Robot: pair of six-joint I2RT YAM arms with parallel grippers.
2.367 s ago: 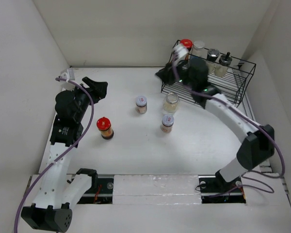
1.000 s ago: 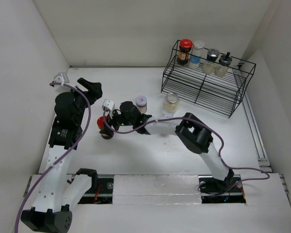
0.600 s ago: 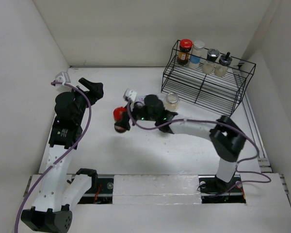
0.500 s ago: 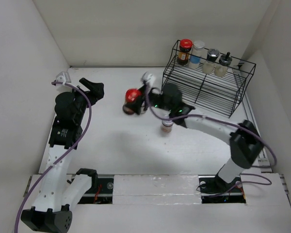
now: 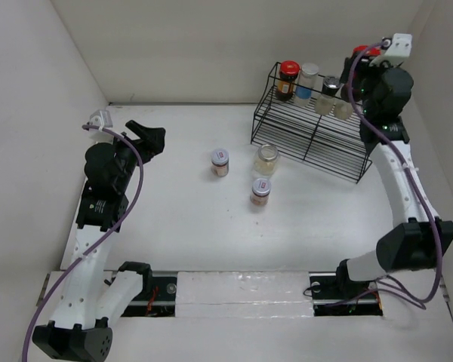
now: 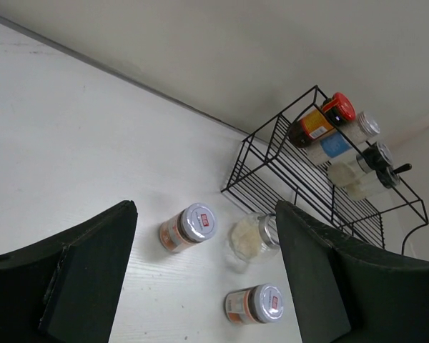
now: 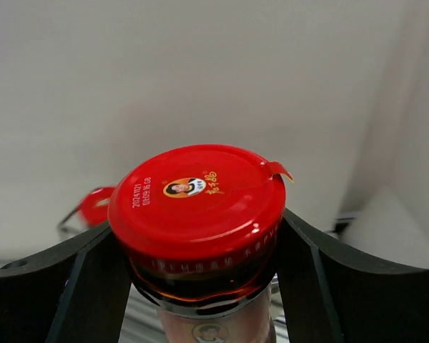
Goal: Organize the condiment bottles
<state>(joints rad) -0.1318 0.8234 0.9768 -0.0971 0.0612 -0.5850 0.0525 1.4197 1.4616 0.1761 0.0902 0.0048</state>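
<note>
My right gripper is shut on a red-lidded jar of dark sauce, held in the air over the right end of the black wire rack. In the right wrist view the jar sits between both fingers. Another red-lidded jar, a white-capped jar and two pale jars stand on the rack's top shelf. Two silver-lidded orange jars and a pale jar stand on the table. My left gripper is open and empty, far left of them.
White walls close in the table on three sides. In the left wrist view the three table jars stand in front of the rack. The rack's lower shelves hold nothing that I can see.
My right arm took the red-lidded jar from the table's left middle and carried it up and right to above the rack's right end. The left arm has hardly moved.
</note>
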